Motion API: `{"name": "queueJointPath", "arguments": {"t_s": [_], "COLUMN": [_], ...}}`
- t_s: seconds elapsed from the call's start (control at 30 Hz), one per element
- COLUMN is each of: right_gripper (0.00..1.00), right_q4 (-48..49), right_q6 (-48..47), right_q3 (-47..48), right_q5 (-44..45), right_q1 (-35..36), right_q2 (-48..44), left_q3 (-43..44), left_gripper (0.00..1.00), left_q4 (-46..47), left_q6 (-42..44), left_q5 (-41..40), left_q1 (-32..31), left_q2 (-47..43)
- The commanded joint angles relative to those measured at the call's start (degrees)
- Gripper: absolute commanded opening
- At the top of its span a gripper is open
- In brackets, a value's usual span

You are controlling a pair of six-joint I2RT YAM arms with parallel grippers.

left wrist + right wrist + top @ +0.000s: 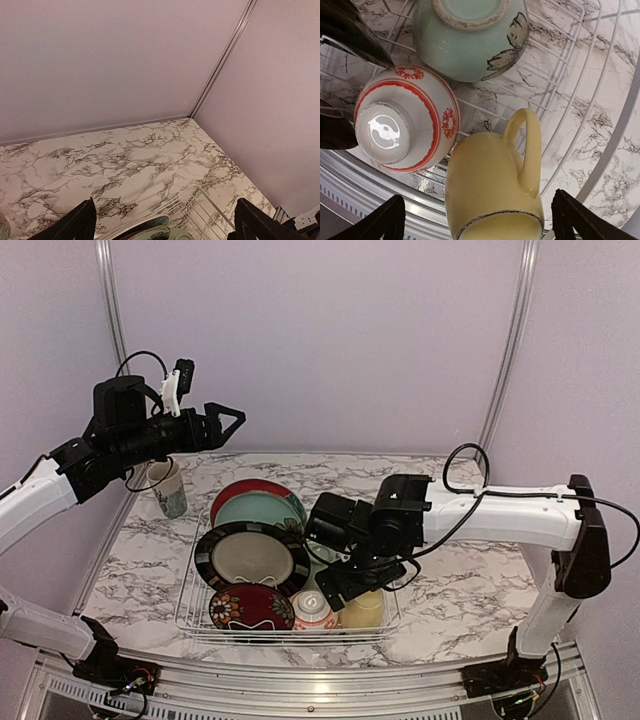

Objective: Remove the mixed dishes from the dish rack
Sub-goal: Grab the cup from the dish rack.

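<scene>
Top view:
- Dish rack (188,592) sits lower centre on the marble table (470,590).
- Four plates stand on edge in its left half. From back to front: red plate (240,488), teal-floral plate (262,510), black-rimmed cream plate (250,558), dark red floral plate (250,606).
- Red-striped white bowl (313,611) and yellow cup (366,610) are at the rack's front edge, right of the plates.
- Patterned tall cup (170,488) stands upright on the table, outside the rack, at upper left.
- Left gripper (233,422) hangs high at upper left, well above the tabletop. Its fingers are spread and hold nothing.
- Right gripper (345,592) is low over the rack's front right.

Right wrist view:
- The yellow cup stands upside down, handle at the side, between the spread fingers (385,220). Contact with either finger cannot be made out.
- The striped bowl is upside down at left.
- The pale green bowl (470,40) is upside down at the top of the frame.
</scene>
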Motion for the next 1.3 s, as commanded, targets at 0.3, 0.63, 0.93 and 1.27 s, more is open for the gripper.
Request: {"name": "queueJointPath", "arguments": {"t_s": [0.3, 0.63, 0.93, 1.27], "right_gripper": [0.95, 0.78, 0.52, 0.13], "right_q4": [0.9, 2.4, 0.5, 2.7], "right_q6": [16.2, 14.7, 12.1, 5.1], "right_q3": [-4.2, -5.9, -2.5, 1.1], "right_q5": [-3.1, -1.6, 2.5, 5.4], "right_q1": [0.6, 0.6, 0.6, -1.0], "right_q2": [1.2, 0.9, -2.1, -7.3], "left_q3": [-1.3, -2.8, -3.0, -4.2], "left_gripper": [0.99, 0.99, 0.99, 0.99], "left_q4": [0.4, 0.7, 0.9, 2.0], "left_q6": [2.7, 2.3, 1.5, -0.8], "left_q5": [1.9, 1.1, 0.7, -0.4], "left_q1": [-0.2, -0.2, -0.2, -0.2], "left_q2": [-2.9, -4.1, -3.2, -3.6]}}
